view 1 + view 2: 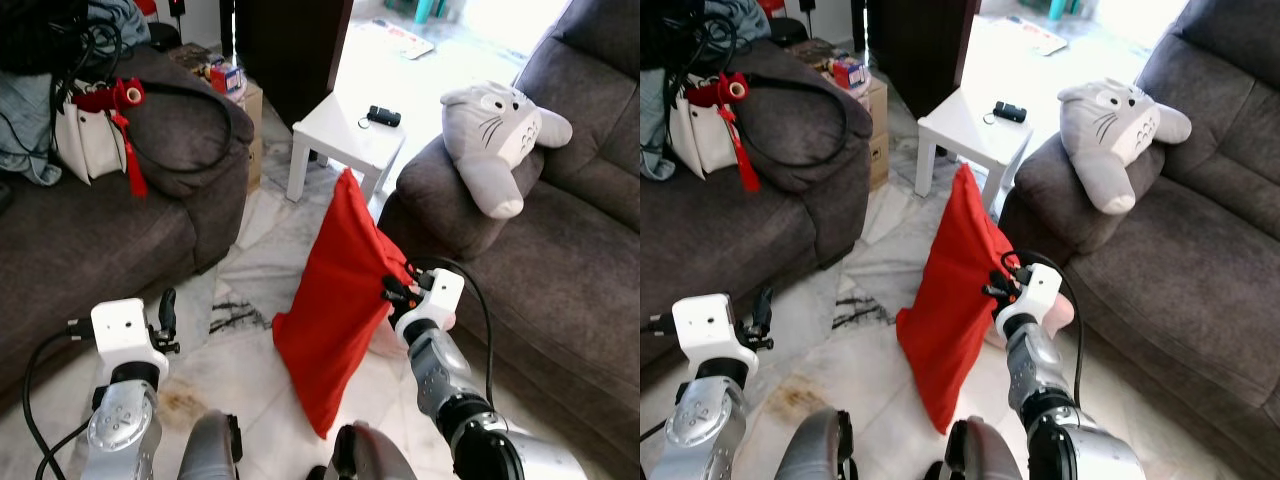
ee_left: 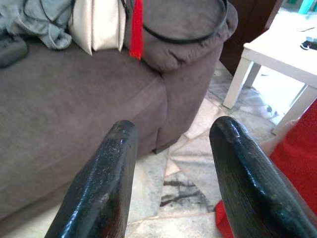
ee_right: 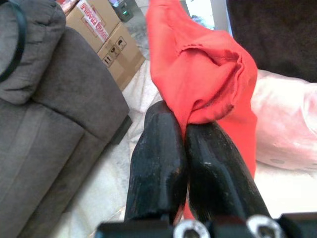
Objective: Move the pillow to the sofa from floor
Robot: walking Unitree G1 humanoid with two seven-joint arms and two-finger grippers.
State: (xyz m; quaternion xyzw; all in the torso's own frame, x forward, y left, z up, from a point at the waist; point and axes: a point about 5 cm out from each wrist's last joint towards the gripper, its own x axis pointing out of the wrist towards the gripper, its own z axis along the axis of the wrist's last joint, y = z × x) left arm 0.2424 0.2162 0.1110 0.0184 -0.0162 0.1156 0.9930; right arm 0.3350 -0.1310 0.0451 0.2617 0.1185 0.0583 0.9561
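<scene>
The brown cardboard box [image 3: 101, 30] on the floor beside the grey sofa's arm carries a white label with red lettering, too blurred and tilted to read for certain; below it stand small black handling symbols, printed on the box's side, among them what looks like an upward-arrows mark; no other text, brand or number can be made out.

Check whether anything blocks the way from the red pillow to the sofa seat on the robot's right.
Nothing visible blocks it. The right gripper has its jaws shut on the red pillow, right beside the sofa. The seat cushion next to it is bare; the grey plush toy lies farther back on the armrest. A pink pillow lies on the floor beside it.
</scene>
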